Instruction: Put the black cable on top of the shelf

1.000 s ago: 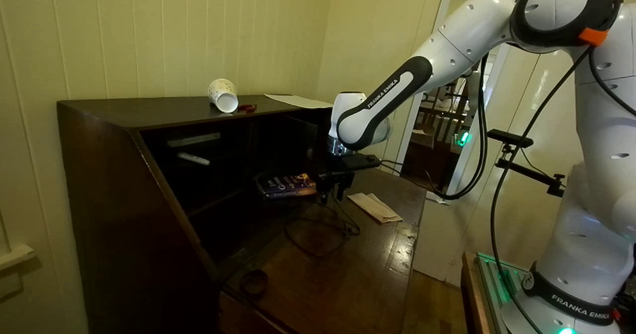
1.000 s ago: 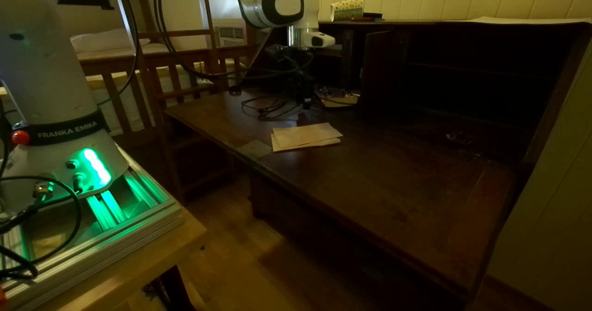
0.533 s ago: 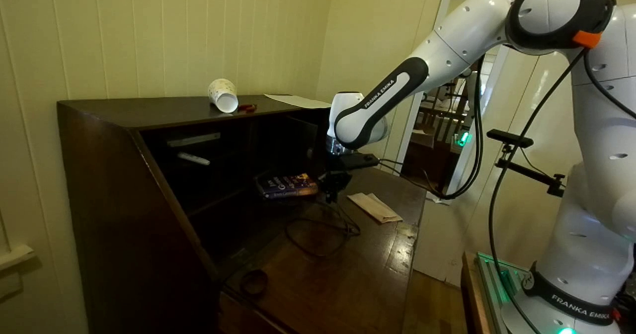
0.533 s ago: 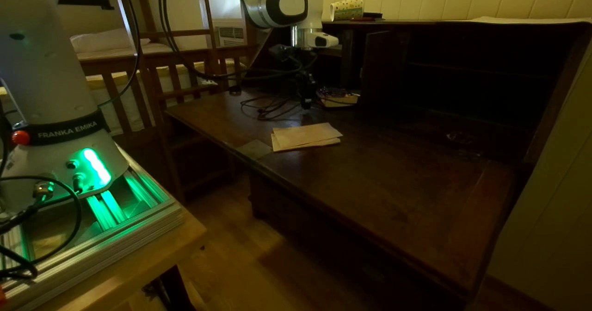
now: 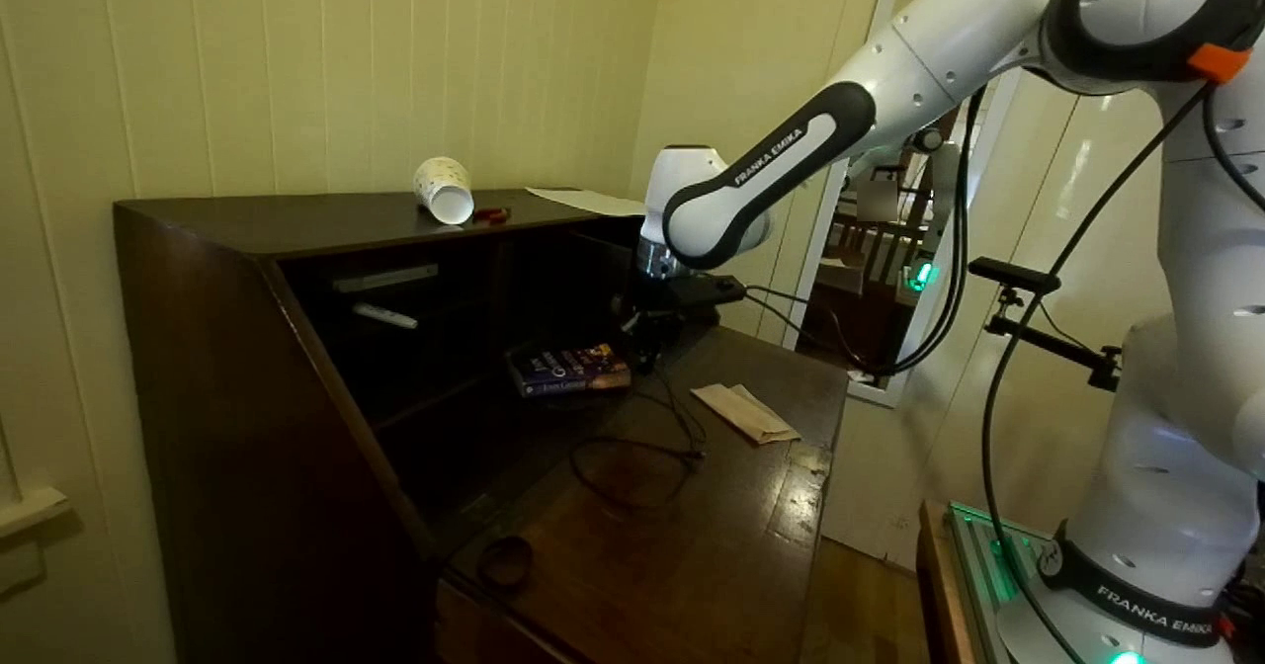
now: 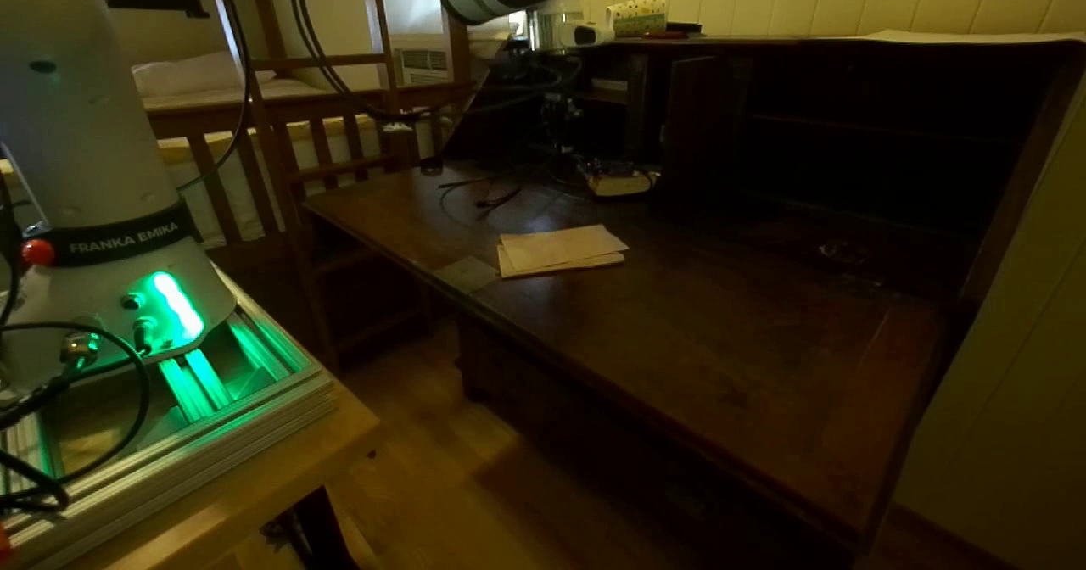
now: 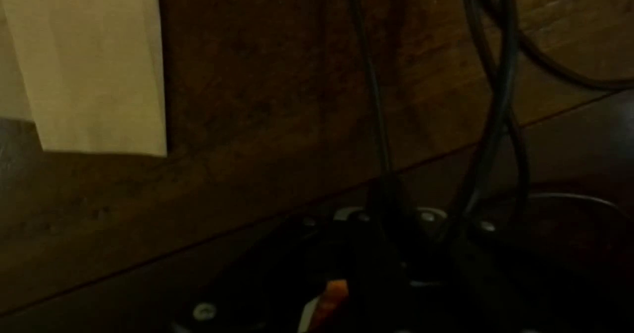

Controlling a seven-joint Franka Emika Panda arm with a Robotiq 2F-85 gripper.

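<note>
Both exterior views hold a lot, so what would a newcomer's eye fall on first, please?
Probably the white Franka Emika arm, reaching over the dark wooden secretary desk. Next, perhaps, the green light glowing on the arm's base, then the patterned paper cup lying on its side atop the desk.

Shadowed end effector [image 7: 389,204]
Its hold on the black cable [image 7: 504,70] is hidden; near it, the wrist view crops the paper [image 7: 101,70].

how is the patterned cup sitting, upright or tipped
Tipped over: the cup lies on its side on top of the shelf, its open mouth facing sideways in an exterior view.
</note>
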